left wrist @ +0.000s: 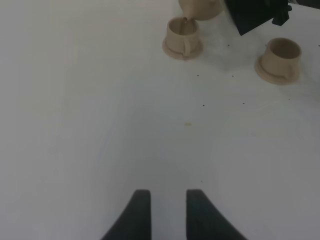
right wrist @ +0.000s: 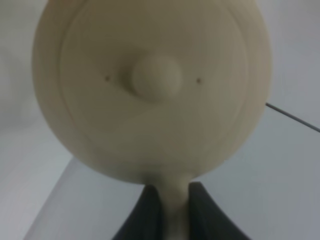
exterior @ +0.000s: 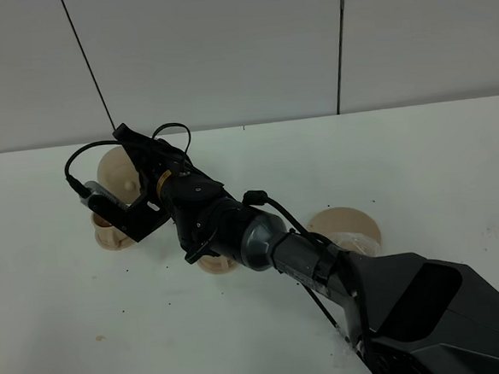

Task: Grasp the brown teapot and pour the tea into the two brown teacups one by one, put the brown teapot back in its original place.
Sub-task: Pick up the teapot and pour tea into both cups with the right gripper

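My right gripper (exterior: pixel 144 179) reaches across to the far left and is shut on the loop handle of the brown teapot (exterior: pixel 116 172). The right wrist view shows the teapot's lid and knob (right wrist: pixel 155 75) close up, with the fingers (right wrist: pixel 147 215) clamped on the handle. The teapot is tilted, with its spout over the left teacup (left wrist: pixel 182 35), which stands on its saucer (exterior: pixel 109 235). A thin brown stream shows at the spout. The second teacup (left wrist: pixel 282 59) stands to the right, partly hidden under my arm in the high view (exterior: pixel 214 263). The wide tan saucer (exterior: pixel 345 230) is empty. My left gripper (left wrist: pixel 165 212) is open and empty, low over bare table.
The white table (exterior: pixel 419 166) has small dark specks and a tan stain (left wrist: pixel 187 123) between my left gripper and the cups. A pale panelled wall stands behind the table. My right arm's black base (exterior: pixel 439 319) fills the lower right.
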`<state>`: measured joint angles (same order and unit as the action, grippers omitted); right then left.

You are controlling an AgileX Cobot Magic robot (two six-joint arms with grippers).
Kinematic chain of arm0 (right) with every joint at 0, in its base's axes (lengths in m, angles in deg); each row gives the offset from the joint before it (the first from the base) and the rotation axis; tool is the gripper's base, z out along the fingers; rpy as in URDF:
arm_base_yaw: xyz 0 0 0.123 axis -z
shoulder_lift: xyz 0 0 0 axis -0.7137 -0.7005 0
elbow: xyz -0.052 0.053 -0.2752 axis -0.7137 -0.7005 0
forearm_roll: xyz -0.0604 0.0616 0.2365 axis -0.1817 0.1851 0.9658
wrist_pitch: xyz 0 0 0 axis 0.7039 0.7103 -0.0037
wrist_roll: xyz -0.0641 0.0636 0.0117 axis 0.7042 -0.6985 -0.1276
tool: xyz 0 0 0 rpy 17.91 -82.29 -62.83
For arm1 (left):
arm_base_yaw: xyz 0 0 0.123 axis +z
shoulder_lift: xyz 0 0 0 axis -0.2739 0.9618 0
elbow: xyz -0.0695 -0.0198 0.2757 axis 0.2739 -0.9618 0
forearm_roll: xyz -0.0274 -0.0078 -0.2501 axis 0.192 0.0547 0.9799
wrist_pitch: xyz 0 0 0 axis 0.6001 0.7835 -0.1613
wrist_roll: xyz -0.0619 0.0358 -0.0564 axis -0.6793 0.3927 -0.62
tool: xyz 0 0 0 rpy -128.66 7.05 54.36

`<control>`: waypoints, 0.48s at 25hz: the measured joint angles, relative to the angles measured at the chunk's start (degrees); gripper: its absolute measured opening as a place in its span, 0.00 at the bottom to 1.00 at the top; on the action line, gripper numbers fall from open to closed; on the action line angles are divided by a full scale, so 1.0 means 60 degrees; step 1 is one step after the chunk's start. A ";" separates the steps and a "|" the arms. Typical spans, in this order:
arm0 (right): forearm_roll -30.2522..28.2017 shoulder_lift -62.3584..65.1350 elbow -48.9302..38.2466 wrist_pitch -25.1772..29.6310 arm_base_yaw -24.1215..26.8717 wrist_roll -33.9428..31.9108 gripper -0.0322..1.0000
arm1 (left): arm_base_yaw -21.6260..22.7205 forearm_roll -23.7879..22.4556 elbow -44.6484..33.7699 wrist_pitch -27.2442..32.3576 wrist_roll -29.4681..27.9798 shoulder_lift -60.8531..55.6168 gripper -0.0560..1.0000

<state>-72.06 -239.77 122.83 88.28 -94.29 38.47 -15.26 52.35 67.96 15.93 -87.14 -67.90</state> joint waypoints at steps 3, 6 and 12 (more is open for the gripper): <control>-0.0066 0.0000 0.0000 -0.0019 -0.0005 -0.0007 0.12 | 0.0000 0.0000 0.0000 0.0000 0.0000 0.0000 0.28; -0.0101 0.0000 0.0000 -0.0019 -0.0017 -0.0007 0.12 | 0.0000 0.0000 0.0000 0.0000 0.0000 0.0000 0.28; -0.0205 0.0000 0.0000 -0.0037 -0.0029 -0.0060 0.12 | 0.0000 0.0000 0.0000 0.0000 0.0000 0.0000 0.28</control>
<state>-73.29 -239.77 122.83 88.06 -94.46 38.11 -15.26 52.35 67.96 15.93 -87.14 -67.90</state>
